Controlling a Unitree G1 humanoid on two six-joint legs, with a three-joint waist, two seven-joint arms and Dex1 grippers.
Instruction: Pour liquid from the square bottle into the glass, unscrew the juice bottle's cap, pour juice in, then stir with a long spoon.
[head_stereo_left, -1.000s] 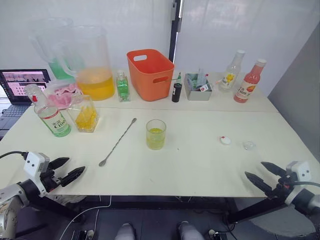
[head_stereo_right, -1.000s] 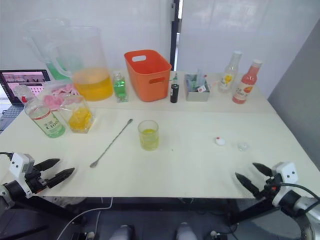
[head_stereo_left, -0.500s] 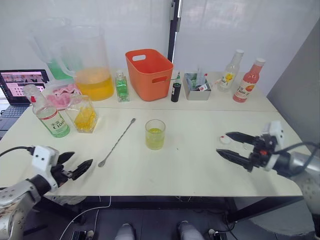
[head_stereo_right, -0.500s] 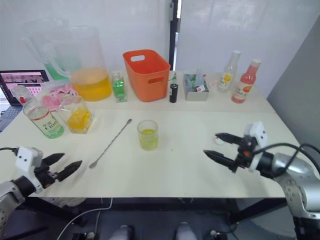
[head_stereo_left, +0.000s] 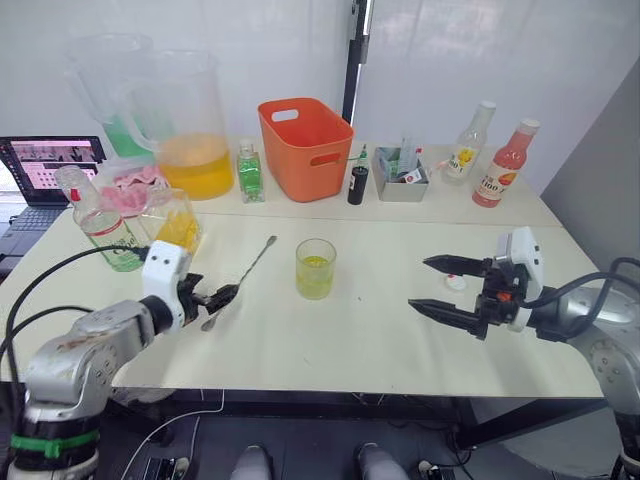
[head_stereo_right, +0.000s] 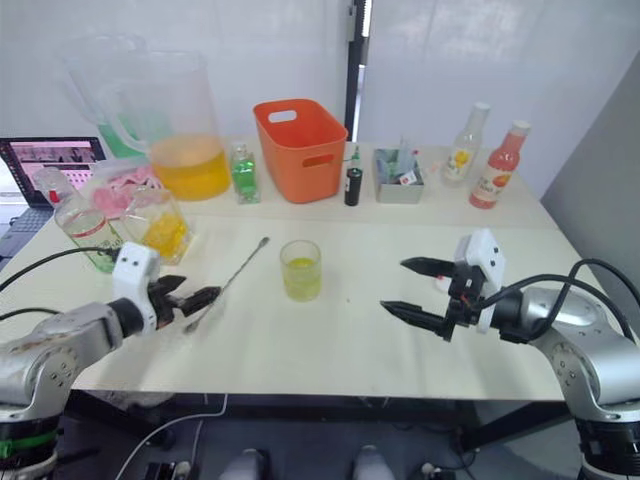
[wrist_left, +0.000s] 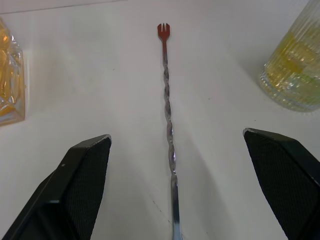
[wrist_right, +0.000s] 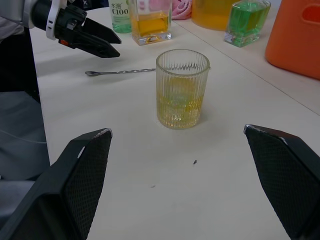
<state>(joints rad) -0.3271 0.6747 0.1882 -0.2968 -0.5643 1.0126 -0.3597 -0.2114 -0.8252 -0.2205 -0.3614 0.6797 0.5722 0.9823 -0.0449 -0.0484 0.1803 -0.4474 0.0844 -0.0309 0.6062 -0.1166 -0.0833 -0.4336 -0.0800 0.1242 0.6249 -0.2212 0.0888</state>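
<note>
Left eye view: glass (head_stereo_left: 315, 268) sits mid-frame on the table (head_stereo_left: 380, 340), upright, holding yellow liquid in its lower part. Long spoon (head_stereo_left: 238, 283) lies flat just left of it, running diagonally toward lower left. Left gripper (head_stereo_left: 218, 296) hovers at the spoon's bowl end, fingers spread, nothing grasped. Right gripper (head_stereo_left: 436, 286) at centre right, fingers wide apart, empty, aimed toward the glass. Juice bottle (head_stereo_left: 104, 221) stands at the left edge.
</note>
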